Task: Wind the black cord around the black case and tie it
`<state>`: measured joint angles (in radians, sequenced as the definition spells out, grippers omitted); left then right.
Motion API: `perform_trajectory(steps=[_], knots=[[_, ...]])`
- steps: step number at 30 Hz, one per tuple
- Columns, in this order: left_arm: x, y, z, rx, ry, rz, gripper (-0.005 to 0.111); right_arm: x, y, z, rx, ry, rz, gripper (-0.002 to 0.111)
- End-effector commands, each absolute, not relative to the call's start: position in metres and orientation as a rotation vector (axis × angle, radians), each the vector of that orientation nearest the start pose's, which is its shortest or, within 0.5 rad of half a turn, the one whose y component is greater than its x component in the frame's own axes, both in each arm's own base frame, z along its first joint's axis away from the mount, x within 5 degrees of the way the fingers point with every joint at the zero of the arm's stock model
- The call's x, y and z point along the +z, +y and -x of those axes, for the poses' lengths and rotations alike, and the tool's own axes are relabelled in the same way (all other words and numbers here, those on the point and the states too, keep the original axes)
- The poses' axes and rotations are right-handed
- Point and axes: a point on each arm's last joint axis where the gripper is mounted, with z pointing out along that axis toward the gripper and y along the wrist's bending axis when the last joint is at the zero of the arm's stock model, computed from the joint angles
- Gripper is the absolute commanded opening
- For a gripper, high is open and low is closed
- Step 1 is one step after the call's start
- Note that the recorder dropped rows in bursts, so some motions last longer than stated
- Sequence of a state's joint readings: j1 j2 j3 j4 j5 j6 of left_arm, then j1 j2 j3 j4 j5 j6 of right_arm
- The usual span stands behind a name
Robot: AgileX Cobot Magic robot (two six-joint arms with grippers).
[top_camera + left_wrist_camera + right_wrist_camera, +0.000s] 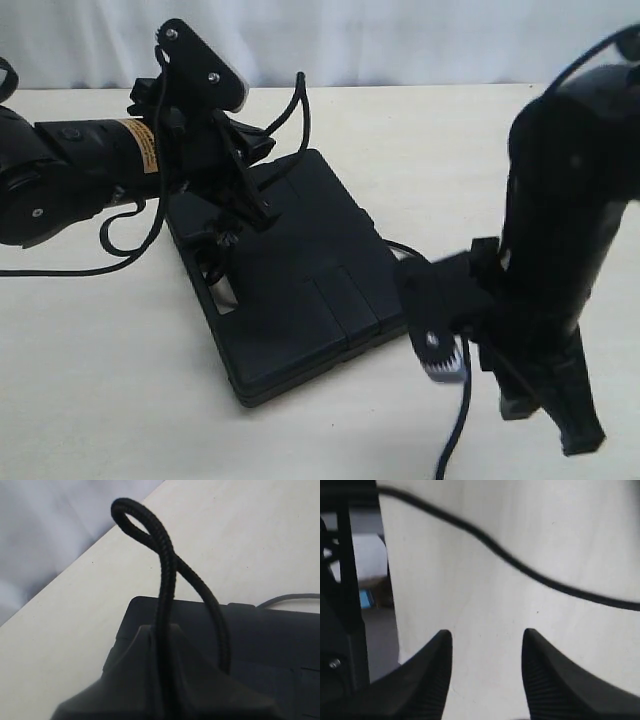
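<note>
While the left claw (162, 636) pinches one black cord (168, 565) above one black case (312, 275), the right claw (487, 641) gapes apart.

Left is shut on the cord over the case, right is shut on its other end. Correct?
No. The right gripper is open and holds nothing: the right wrist view shows its fingers apart over the table. The left gripper is shut on the cord over the case.

Lab-like robot bench: bare cream table (110, 400), white curtain backdrop (420, 40).
</note>
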<state>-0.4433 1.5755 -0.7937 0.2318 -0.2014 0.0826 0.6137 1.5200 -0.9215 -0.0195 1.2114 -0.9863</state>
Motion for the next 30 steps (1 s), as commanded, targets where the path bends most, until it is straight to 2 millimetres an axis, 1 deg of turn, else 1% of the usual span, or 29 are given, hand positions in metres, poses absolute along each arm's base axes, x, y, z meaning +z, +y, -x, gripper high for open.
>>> perform_trajectory(steps=[1,4,7,10,13,15,18,22,27,29,30], knots=[[0.219,-0.143,-0.292,-0.118,1.919,-0.804,0.000,0.193,0.139,-0.189,-0.199,2.012,2.525,0.042],[0.218,-0.142,-0.292,-0.112,1.932,-0.810,0.000,0.176,0.143,-0.191,-0.239,1.841,2.469,0.042],[0.218,-0.142,-0.292,-0.112,1.932,-0.810,0.000,0.163,0.145,-0.191,-0.261,1.681,2.427,0.042],[0.218,-0.142,-0.292,-0.112,1.932,-0.810,0.000,0.150,0.144,-0.188,-0.256,1.588,2.467,0.042],[0.218,-0.142,-0.292,-0.111,1.937,-0.811,0.000,0.137,0.139,-0.183,-0.238,1.618,2.561,0.042],[0.218,-0.142,-0.292,-0.111,1.937,-0.811,0.000,0.133,0.137,-0.182,-0.229,1.636,2.614,0.042],[0.217,-0.142,-0.292,-0.110,1.939,-0.812,0.000,0.129,0.137,-0.182,-0.224,1.578,2.671,0.042],[0.217,-0.142,-0.291,-0.110,1.941,-0.813,0.000,0.122,0.139,-0.183,-0.215,1.554,2.690,0.042],[0.217,-0.142,-0.291,-0.110,1.941,-0.813,0.000,0.107,0.143,-0.187,-0.197,1.543,2.694,0.042],[0.217,-0.142,-0.291,-0.110,1.941,-0.813,0.000,0.103,0.144,-0.187,-0.190,1.546,2.699,0.039],[0.217,-0.142,-0.291,-0.110,1.941,-0.813,0.000,0.101,0.144,-0.187,-0.188,1.545,2.699,0.036]])
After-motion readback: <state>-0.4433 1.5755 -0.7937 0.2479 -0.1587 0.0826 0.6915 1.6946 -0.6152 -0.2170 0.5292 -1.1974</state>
